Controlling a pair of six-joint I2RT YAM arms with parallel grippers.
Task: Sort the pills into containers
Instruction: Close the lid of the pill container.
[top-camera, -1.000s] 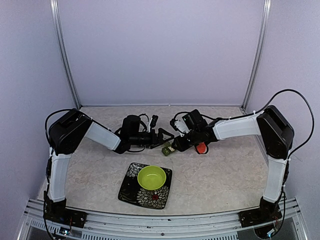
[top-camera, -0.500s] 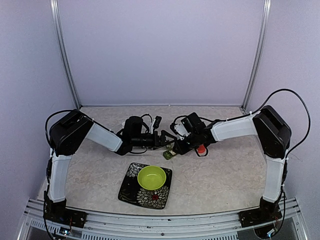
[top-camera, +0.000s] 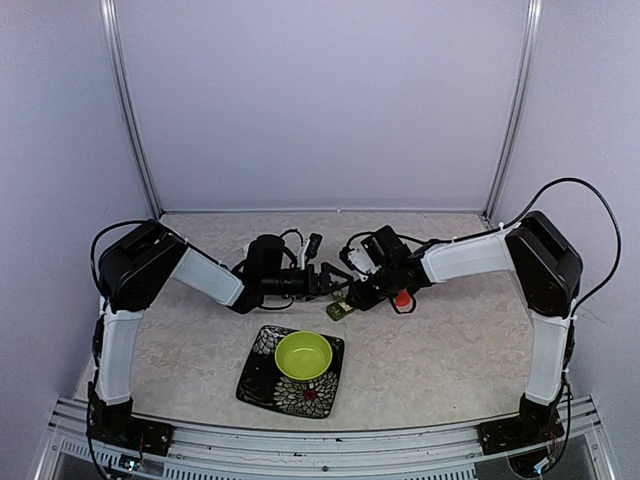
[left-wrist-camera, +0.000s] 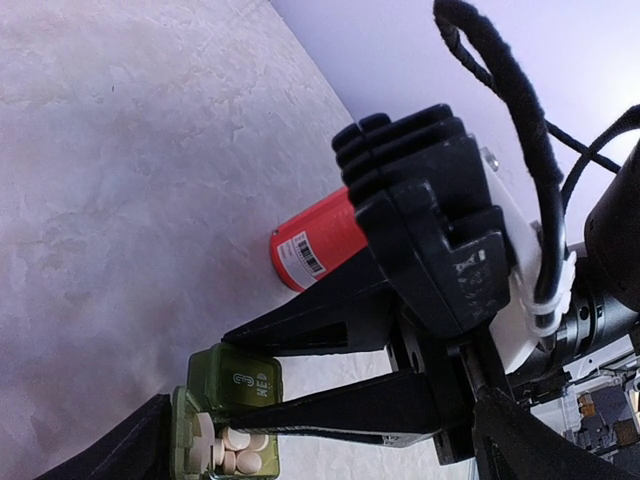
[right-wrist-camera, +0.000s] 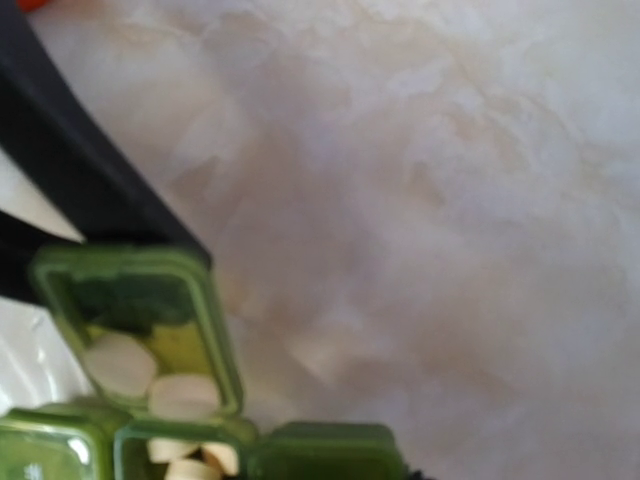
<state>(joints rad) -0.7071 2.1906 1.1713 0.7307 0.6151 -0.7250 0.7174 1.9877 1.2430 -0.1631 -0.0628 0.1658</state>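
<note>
The dark green pillbox (top-camera: 338, 310) lies between the two grippers. In the left wrist view its lid (left-wrist-camera: 237, 379) stands open, and white round pills (left-wrist-camera: 233, 447) fill a compartment. My right gripper (top-camera: 349, 298) reaches in from the right, and its black fingers (left-wrist-camera: 330, 405) close on either side of the open lid. My left gripper (top-camera: 326, 282) is open just left of the pillbox, its own fingers (left-wrist-camera: 135, 450) spread wide. The right wrist view shows the open compartments (right-wrist-camera: 140, 330) with pills (right-wrist-camera: 182, 396) close up.
An orange pill bottle (top-camera: 402, 298) stands upright behind the right gripper; it also shows in the left wrist view (left-wrist-camera: 315, 240). A lime-green bowl (top-camera: 303, 354) sits on a dark flowered plate (top-camera: 262, 385) at the front.
The right gripper and pillbox have shifted slightly toward the near edge. The left gripper has hardly moved. Little has moved in the last half second.
</note>
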